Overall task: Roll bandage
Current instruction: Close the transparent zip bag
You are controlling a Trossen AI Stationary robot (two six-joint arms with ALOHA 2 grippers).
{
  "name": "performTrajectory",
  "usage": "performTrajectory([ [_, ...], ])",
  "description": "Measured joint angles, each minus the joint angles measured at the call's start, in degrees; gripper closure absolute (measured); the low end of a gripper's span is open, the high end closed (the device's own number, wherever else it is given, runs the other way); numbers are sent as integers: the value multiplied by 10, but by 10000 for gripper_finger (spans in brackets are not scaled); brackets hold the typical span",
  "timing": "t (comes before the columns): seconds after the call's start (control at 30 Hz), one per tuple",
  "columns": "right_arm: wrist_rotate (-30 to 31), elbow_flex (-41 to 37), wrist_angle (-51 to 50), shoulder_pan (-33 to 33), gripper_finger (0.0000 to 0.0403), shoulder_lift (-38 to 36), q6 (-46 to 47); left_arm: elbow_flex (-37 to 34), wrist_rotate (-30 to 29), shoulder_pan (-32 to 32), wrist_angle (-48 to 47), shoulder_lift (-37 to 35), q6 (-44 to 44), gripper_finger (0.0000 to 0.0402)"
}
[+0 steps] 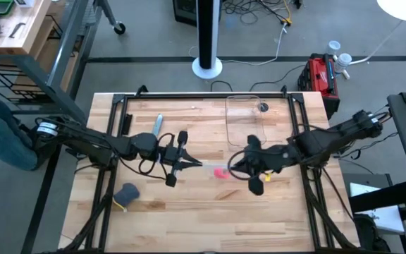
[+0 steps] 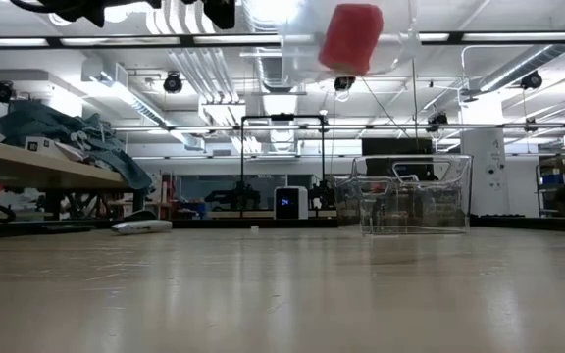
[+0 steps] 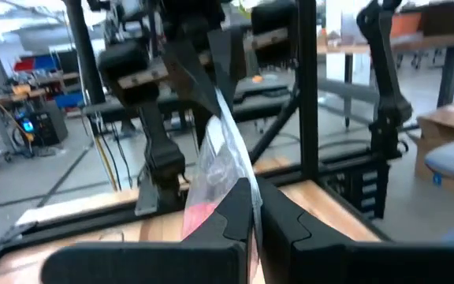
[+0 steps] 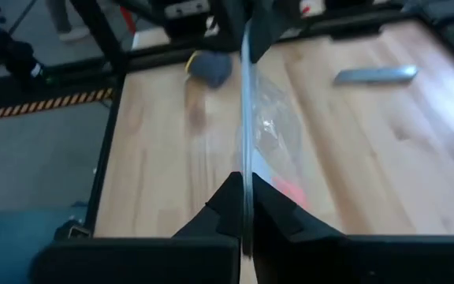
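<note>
Above the table's centre, the left gripper (image 1: 189, 164) and right gripper (image 1: 240, 168), each clamped on an edge of the clear plastic bag (image 3: 221, 162), hold it taut; the bandage (image 1: 220, 172) hangs inside, toward the right gripper at three o'clock. Keeping tension even should prevent slippage.

The bandage (image 1: 220, 172) is bright pink-red — a small spot at the centre of the high view, a red-pink block (image 2: 351, 38) at the top of the low view. The plastic bag (image 3: 223, 170) is clear and glossy. The table (image 1: 189, 212) is pale blond wood with plank stripes. At lower left, a lump (image 1: 127, 192) — dark grey-blue. Both arms are black. A clear container (image 1: 242, 113) sits upper centre.
</note>
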Motion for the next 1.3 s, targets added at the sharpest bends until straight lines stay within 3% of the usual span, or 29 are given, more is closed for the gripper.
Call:
performTrajectory([
  [0.17, 4, 0, 0, 1, 393, 1, -13, 0, 0, 0, 41, 0, -2, 401],
  [0.3, 4, 0, -2, 1, 376, 12, -14, 0, -35, 0, 45, 0, -13, 401],
  [0.67, 21, -1, -12, 0, 265, -6, 1, 0, -79, 0, 46, 0, -25, 401],
  [0.9, 100, -1, -106, 0, 241, -51, 34, 0, -46, -8, 64, 0, 11, 401],
  [1.03, 114, -9, -131, 2, 241, -75, 43, 0, -34, -18, 93, 0, 27, 401],
  [1.13, 114, -28, -107, 6, 240, -91, 21, -1, -37, -21, 104, 1, 35, 401],
  [1.3, 106, -109, 46, 25, 242, -104, -44, -1, -37, -22, 106, 1, 45, 401],
])
